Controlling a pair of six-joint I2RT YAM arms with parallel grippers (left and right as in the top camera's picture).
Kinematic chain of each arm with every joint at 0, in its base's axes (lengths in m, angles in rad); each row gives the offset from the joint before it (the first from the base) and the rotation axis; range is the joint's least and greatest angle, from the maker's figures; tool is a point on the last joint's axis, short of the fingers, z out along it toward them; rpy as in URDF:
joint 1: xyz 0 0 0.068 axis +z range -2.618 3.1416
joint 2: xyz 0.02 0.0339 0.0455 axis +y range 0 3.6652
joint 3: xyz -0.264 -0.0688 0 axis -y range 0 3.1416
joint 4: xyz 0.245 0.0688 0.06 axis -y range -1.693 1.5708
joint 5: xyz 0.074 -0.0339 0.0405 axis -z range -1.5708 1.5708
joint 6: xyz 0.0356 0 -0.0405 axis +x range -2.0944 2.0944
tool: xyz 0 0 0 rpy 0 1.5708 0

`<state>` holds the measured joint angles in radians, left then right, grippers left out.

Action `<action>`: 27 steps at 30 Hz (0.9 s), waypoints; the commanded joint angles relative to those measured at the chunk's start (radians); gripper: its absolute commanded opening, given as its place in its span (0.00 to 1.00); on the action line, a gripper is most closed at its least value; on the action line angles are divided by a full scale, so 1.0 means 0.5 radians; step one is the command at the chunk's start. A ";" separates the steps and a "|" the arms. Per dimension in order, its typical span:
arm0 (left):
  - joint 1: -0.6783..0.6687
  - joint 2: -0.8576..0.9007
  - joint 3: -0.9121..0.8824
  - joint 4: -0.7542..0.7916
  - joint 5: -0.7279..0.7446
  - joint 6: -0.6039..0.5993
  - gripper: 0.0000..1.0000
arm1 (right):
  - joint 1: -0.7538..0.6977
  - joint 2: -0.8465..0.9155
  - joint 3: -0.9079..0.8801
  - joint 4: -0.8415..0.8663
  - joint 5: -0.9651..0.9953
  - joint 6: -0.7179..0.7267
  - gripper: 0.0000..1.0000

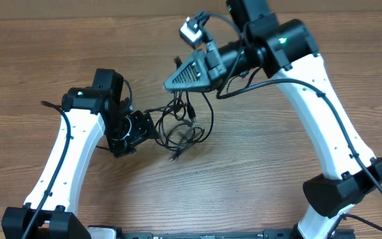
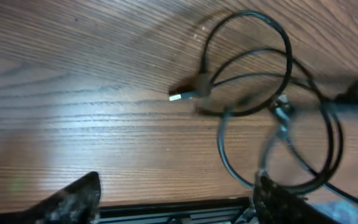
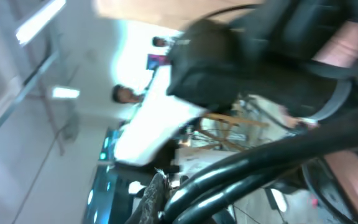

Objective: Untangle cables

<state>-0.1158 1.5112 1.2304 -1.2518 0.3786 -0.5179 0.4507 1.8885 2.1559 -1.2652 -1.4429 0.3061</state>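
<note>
Wood table (image 1: 45,40); R pincer (image 1: 172,84) grips cables (image 1: 186,127); L pincer (image 2: 178,190) spread.

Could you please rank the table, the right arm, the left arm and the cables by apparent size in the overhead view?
1. table
2. right arm
3. left arm
4. cables
Both arms sit nearer the camera, so they look bigger.
</note>
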 commanded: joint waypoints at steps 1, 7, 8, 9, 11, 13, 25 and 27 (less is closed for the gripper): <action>-0.040 0.012 0.002 0.040 0.024 -0.007 0.64 | -0.020 -0.063 0.173 0.015 -0.254 0.079 0.04; -0.063 0.012 -0.027 0.072 0.012 -0.005 0.34 | -0.027 -0.076 0.282 0.072 -0.055 0.077 0.04; -0.063 0.012 -0.027 0.069 0.012 -0.005 0.24 | -0.027 -0.076 0.282 0.027 0.054 0.077 0.04; -0.063 0.012 -0.027 0.066 0.011 -0.004 0.14 | -0.027 -0.076 0.282 -0.017 0.164 0.076 0.04; -0.060 0.012 -0.027 0.062 0.004 0.012 0.04 | -0.027 -0.076 0.282 -0.124 0.511 0.076 0.04; -0.053 0.012 -0.027 0.058 0.007 0.037 0.04 | -0.027 -0.076 0.282 -0.262 1.008 0.077 0.04; -0.030 0.012 -0.026 0.096 0.397 0.050 0.92 | -0.014 -0.074 0.279 -0.835 2.100 0.216 0.04; -0.030 0.012 -0.026 0.135 0.555 0.049 0.95 | 0.008 -0.074 0.279 -0.831 1.933 0.136 0.04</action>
<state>-0.1352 1.5112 1.2282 -1.2015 0.4953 -0.5018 0.4404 1.8797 2.2723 -1.6840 -0.4038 0.4042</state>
